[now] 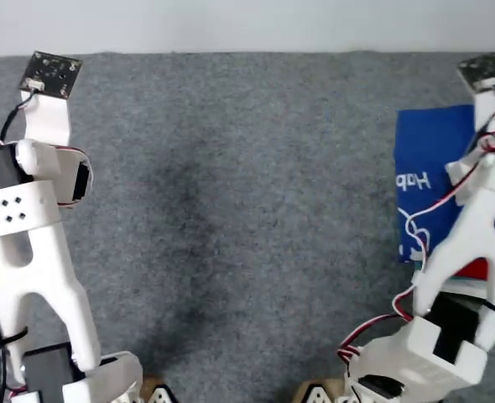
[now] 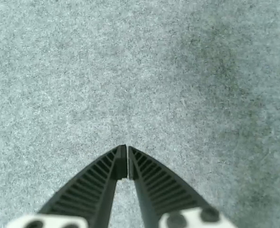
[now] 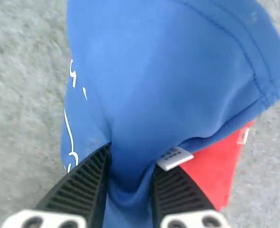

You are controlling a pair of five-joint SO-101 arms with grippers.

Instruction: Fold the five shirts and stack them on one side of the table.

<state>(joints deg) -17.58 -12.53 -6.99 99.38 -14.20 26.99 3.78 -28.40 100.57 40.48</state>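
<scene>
Right up at the lens, the right gripper (image 3: pixel 130 164) has its fingers closed down on a bunched fold of the blue shirt (image 3: pixel 168 71), with cloth squeezed between them. That shirt is held up above the stack at the right side of the table (image 1: pixel 231 168), with the red shirt (image 3: pixel 216 171) just under it, poking out at one corner.

My worry is that if I pull further up or sideways with this pinch on, the blue one could drag open and undo the fold, or tug the red one askew. The stack is also near the far right of the overhead view, and I can't tell where the table edge is there, so I'd avoid pushing outward.

The left gripper (image 2: pixel 127 152) has its tips together on nothing, over bare grey. The room to move is the wide stretch between the arms
</scene>
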